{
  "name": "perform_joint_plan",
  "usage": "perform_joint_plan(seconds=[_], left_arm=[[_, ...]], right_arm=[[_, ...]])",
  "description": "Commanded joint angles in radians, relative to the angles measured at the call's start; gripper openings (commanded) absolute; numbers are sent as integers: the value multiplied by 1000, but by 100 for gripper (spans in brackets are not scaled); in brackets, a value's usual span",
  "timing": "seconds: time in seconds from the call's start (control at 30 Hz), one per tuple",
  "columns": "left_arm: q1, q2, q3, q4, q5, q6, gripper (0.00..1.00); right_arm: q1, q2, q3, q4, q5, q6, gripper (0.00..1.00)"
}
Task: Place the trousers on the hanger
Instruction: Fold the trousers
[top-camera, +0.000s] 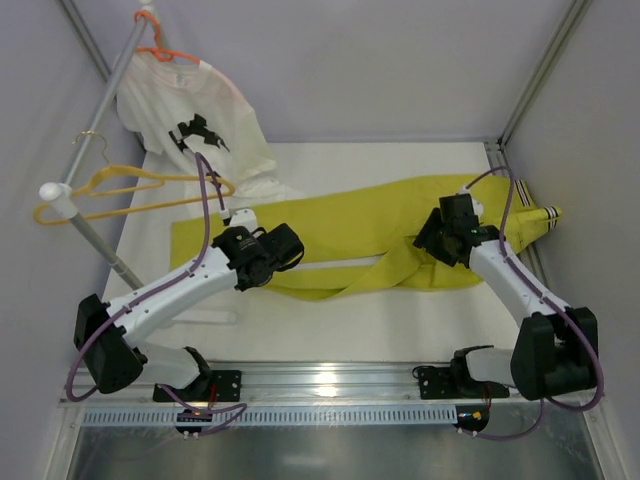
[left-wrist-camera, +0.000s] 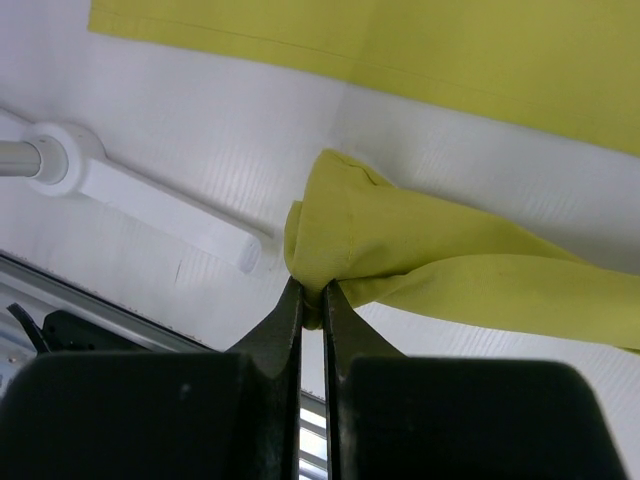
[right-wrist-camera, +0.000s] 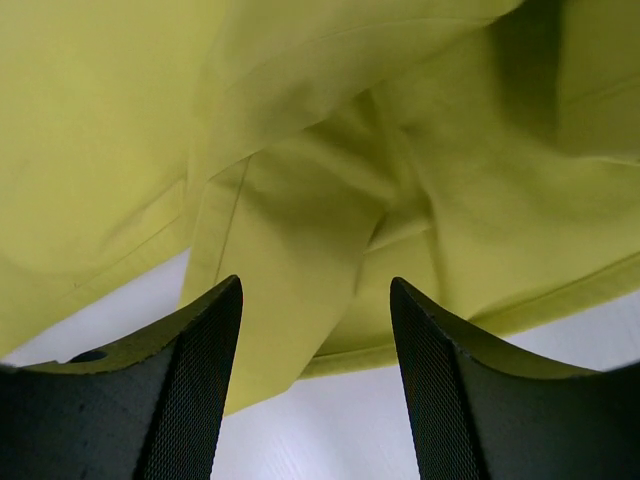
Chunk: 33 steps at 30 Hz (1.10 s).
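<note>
The yellow-green trousers (top-camera: 370, 235) lie spread across the white table, their striped waistband (top-camera: 545, 217) at the right. My left gripper (top-camera: 285, 255) is shut on a bunched fold of the near trouser leg (left-wrist-camera: 400, 250) and holds it well above the table. My right gripper (top-camera: 432, 240) is open above the cloth near the crotch (right-wrist-camera: 310, 200), its fingers (right-wrist-camera: 200, 350) apart with nothing between them. The yellow hanger (top-camera: 130, 190) hangs empty on the slanted rail at the left.
An orange hanger (top-camera: 165, 52) bears a white T-shirt (top-camera: 190, 120) at the top of the grey rail (top-camera: 100, 110). The rail's white foot (left-wrist-camera: 140, 195) lies on the table near my left gripper. A metal track (top-camera: 330, 380) runs along the near edge.
</note>
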<state>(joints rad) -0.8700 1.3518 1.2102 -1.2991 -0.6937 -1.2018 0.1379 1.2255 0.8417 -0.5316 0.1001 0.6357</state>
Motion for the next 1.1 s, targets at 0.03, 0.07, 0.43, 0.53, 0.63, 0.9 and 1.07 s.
perform_joint_plan(seconds=[0.03,0.07,0.43,0.53,0.63,0.9,1.07], left_arm=[[3,-31,-3,-17,-29,28,0],[3,-31,-5,-16,-30,31,0],[3,-42,2,-22,-49,39,0],[6,-34,0,-23,-50,41,0],[9,-33,-9,-22,-52,41,0],[17,-31,-12,-26,-55,41,0],[54,-28,5,-107,-98,30,0]], right_arm=[[109,126,94,56,16,70,64],[126,159,102,67,26,91,64],[203,359,195,79,55,102,62],[204,359,186,76,61,98,57],[204,355,178,87,56,90,57],[204,336,172,42,75,67,17],[207,185,163,-86,144,56,4]])
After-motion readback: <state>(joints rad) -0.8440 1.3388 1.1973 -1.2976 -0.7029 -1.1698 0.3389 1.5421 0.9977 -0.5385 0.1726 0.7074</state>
